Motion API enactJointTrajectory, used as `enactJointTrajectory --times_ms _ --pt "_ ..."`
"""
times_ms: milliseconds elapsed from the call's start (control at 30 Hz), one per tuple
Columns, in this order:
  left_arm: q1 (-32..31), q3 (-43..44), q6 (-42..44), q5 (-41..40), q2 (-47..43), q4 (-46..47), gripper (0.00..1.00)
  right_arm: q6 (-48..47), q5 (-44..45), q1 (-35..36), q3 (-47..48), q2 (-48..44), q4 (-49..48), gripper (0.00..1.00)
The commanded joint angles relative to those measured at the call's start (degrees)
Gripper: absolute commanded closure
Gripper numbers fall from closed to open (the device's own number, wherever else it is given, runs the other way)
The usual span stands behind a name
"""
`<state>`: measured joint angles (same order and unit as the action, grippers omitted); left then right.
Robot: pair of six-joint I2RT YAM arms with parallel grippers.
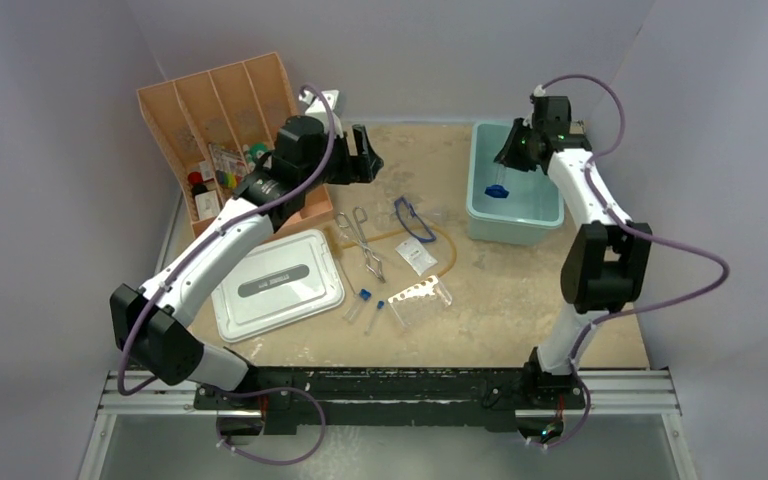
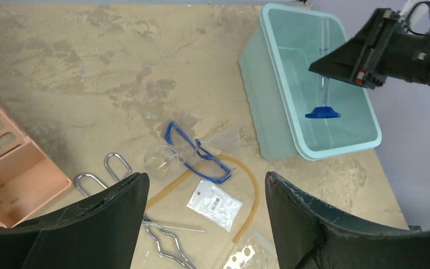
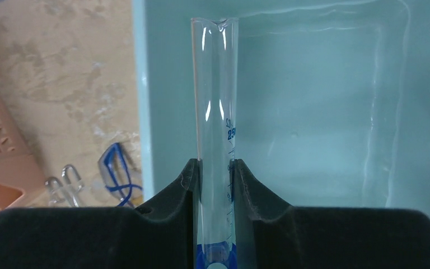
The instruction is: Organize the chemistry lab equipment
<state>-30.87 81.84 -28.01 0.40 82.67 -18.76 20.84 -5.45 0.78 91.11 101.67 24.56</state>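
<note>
The right claw [image 3: 215, 168] pinched the cylinder [image 3: 215, 95] over the bin [image 1: 516, 232] — long axis running straight out from the claw, blue base down. The left claw [image 2: 207, 178] gaped wide, empty — nearer the goggles [image 2: 197, 152].

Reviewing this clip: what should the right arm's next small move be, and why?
Probably lower a little and release. The right end effector is shut on the graduated cylinder, which hangs blue base down inside the teal bin.
</note>
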Motion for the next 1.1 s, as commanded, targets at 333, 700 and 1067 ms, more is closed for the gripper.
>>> enactJointTrajectory --times_ms 333,700,1067 --pt "-0.06 7.25 2.76 2.75 13.23 14.0 0.28 -2.13 -1.5 0.3 7.57 16.66 -3.61 0.97" --pt "0.02 14.7 5.13 2.38 20.53 14.0 0.28 -2.58 -5.52 0.35 8.38 22.77 -6.29 0.91" --pt "0.02 9.75 8.23 0.17 14.71 11.99 0.28 -2.38 -8.84 1.59 11.74 25.65 -4.99 0.72"
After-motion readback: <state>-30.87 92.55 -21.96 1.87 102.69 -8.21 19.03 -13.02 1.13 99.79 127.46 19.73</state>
